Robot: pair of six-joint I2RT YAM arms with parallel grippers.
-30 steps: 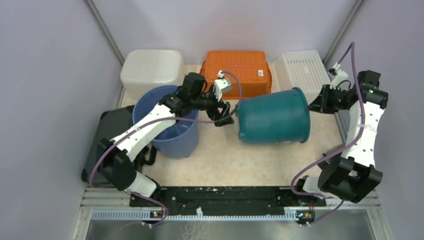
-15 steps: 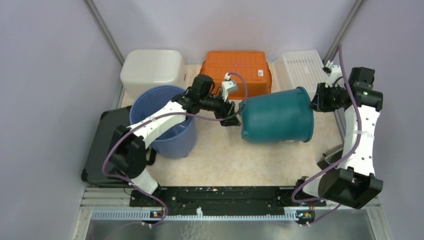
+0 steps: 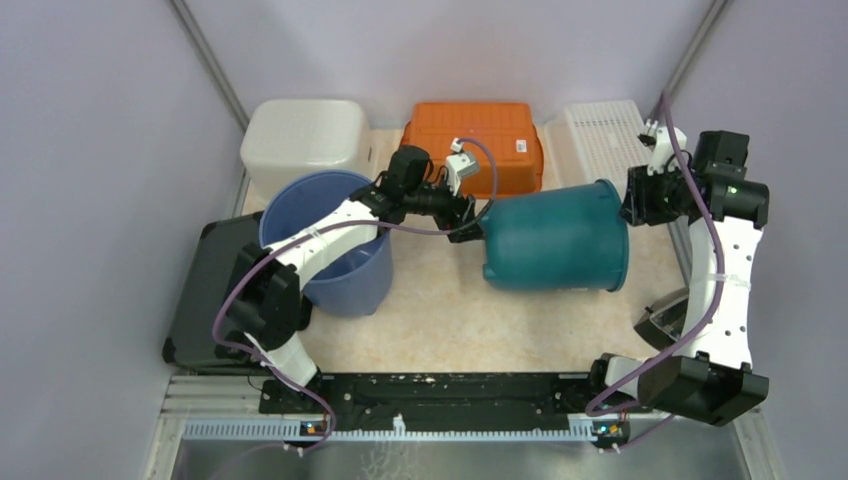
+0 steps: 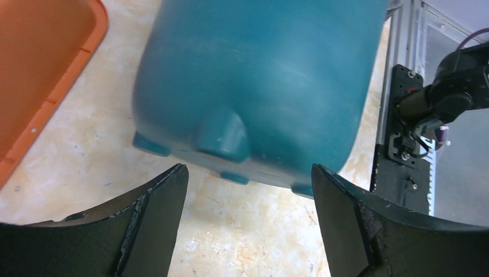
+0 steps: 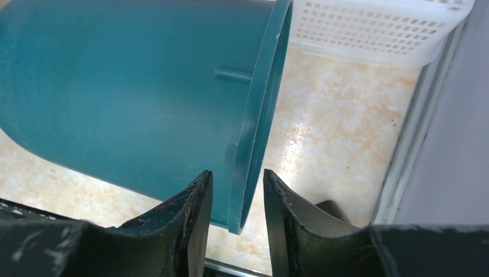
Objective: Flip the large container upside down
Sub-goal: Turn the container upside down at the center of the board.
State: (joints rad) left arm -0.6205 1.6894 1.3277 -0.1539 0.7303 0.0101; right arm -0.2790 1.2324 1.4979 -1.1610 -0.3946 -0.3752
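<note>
- Top view: the large teal bucket (image 3: 555, 240) lies on its side at centre right of the frame, mouth toward the right edge. I judge the flip roughly half done.
- Left wrist view: my left end effector (image 4: 248, 173) gapes wide just short of the bucket's footed base (image 4: 230, 138), holding nothing.
- Right wrist view: my right end effector (image 5: 236, 173) straddles the bucket's rim (image 5: 259, 115) narrowly, with a sliver of gap on either side, so it is not clamped. What remains is tipping the mouth down onto the surface (image 5: 323, 133).

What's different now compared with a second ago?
The teal bucket slid a little right, still on its side. The left gripper followed its base, jaws open. The right gripper straddles the rim with a gap each side, apparently letting go. The blue bucket and orange bin stayed put.
</note>
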